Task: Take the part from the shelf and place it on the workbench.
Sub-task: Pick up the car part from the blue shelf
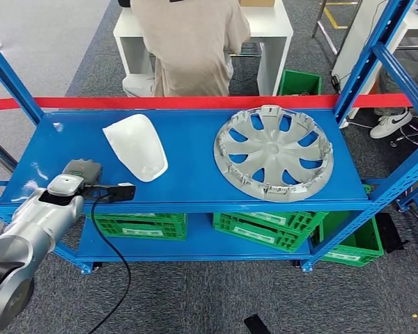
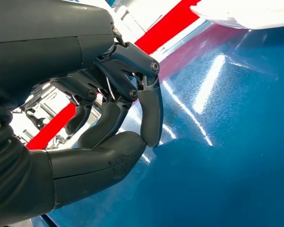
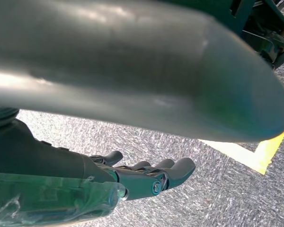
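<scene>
My left hand (image 2: 108,127) hovers just above the glossy blue top shelf (image 1: 196,174), its dark fingers (image 2: 151,113) curled in toward the thick thumb with nothing between them. In the head view the hand itself shows as a grey shape beside the black wrist camera mount (image 1: 81,170) at the near left corner of the shelf, at the end of my silver left arm (image 1: 36,226); a black cable (image 1: 112,257) loops down from the wrist toward the floor.

My right hand (image 3: 147,177) hangs beside my body over grey carpet (image 3: 222,189), fingers stretched out nearly straight and close together, holding nothing. A strip of yellow floor tape (image 3: 272,146) runs across the carpet near it.

The white curved part (image 1: 136,146) lies on the top shelf just beyond my left wrist, apart from the hand; its pale edge (image 2: 247,14) shows in the left wrist view, farther along the shelf. Well to its right on the same shelf lies a silver wheel cover (image 1: 273,152), flat, with its ribbed inner side facing up.

A red band (image 1: 170,102) runs along the far edge of the shelf. On the lower shelf stand green plastic crates (image 1: 143,225). Blue uprights (image 1: 362,69) frame the rack. Beyond it a person in a beige top (image 1: 191,45) sits with their back to me at a white table (image 1: 272,31). A small black object (image 1: 256,324) lies on the carpet in front of the rack.
</scene>
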`<state>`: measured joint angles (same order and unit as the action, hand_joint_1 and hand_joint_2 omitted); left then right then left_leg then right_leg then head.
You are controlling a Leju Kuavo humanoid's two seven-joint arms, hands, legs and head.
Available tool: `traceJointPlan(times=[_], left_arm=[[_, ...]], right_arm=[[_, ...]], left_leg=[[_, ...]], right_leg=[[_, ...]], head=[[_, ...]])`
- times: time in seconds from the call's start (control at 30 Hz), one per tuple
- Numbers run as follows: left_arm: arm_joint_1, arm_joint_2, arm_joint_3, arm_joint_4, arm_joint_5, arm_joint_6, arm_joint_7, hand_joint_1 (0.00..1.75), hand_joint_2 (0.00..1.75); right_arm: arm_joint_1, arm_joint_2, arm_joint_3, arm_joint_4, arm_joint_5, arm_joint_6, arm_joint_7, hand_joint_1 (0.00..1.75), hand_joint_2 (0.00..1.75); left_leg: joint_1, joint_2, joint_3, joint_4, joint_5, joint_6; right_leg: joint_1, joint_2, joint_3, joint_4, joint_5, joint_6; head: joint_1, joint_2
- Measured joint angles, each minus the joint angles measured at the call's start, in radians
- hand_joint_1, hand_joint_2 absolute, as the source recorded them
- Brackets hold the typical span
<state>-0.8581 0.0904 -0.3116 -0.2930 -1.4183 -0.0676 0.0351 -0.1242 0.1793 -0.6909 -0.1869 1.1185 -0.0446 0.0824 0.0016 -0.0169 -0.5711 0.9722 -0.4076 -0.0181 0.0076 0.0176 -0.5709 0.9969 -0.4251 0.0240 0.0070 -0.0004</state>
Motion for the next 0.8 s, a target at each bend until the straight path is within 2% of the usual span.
traceJointPlan(times=[0.03, 0.17, 0.27, 0.43, 0.63, 0.8], left_arm=[[0.000, 0.000, 0.000, 0.000, 0.000, 0.000, 0.000, 1.45, 1.75], [0.000, 0.000, 0.000, 0.000, 0.000, 0.002, 0.000, 0.00, 1.75], [0.003, -0.001, 0.000, 0.000, -0.007, 0.029, -0.005, 0.00, 1.75], [0.004, -0.006, 0.000, -0.001, -0.018, 0.162, -0.030, 0.00, 1.75], [-0.002, -0.017, 0.002, -0.006, -0.007, 0.227, -0.049, 0.00, 1.75], [-0.004, -0.030, 0.047, -0.017, 0.066, 0.276, -0.054, 0.00, 1.75]], right_arm=[[0.000, 0.000, 0.000, 0.000, 0.000, 0.000, 0.000, 0.00, 0.00], [0.000, 0.000, 0.000, 0.000, 0.000, 0.000, 0.000, 0.00, 0.00], [0.000, 0.000, 0.000, 0.000, 0.000, 0.000, 0.000, 0.00, 0.00], [0.002, 0.000, -0.001, 0.000, -0.006, -0.007, 0.000, 0.00, 0.00], [0.005, 0.000, -0.004, 0.000, -0.010, -0.014, -0.002, 0.00, 0.00], [0.004, 0.000, -0.013, 0.000, -0.010, -0.017, -0.005, 0.00, 0.00]], left_leg=[[0.000, 0.000, 0.000, 0.000, 0.000, 0.000], [0.000, 0.000, 0.000, 0.000, 0.000, 0.000], [0.000, 0.000, 0.000, 0.000, 0.000, 0.000], [0.000, 0.000, 0.000, 0.000, 0.000, 0.000], [0.000, 0.000, -0.001, 0.000, 0.000, 0.000], [0.000, 0.000, -0.002, 0.000, 0.000, 0.000]], right_leg=[[0.000, 0.000, 0.000, 0.000, 0.000, 0.000], [0.000, 0.000, 0.000, 0.000, 0.000, 0.000], [0.000, 0.000, 0.000, 0.000, 0.000, 0.000], [0.000, 0.000, -0.001, 0.000, 0.000, 0.000], [0.000, 0.000, -0.002, 0.000, 0.000, 0.000], [0.000, 0.000, -0.003, 0.000, 0.000, 0.000]], head=[[0.000, 0.000], [0.000, 0.000], [0.000, 0.000], [0.000, 0.000], [0.000, 0.000], [0.000, 0.000]])
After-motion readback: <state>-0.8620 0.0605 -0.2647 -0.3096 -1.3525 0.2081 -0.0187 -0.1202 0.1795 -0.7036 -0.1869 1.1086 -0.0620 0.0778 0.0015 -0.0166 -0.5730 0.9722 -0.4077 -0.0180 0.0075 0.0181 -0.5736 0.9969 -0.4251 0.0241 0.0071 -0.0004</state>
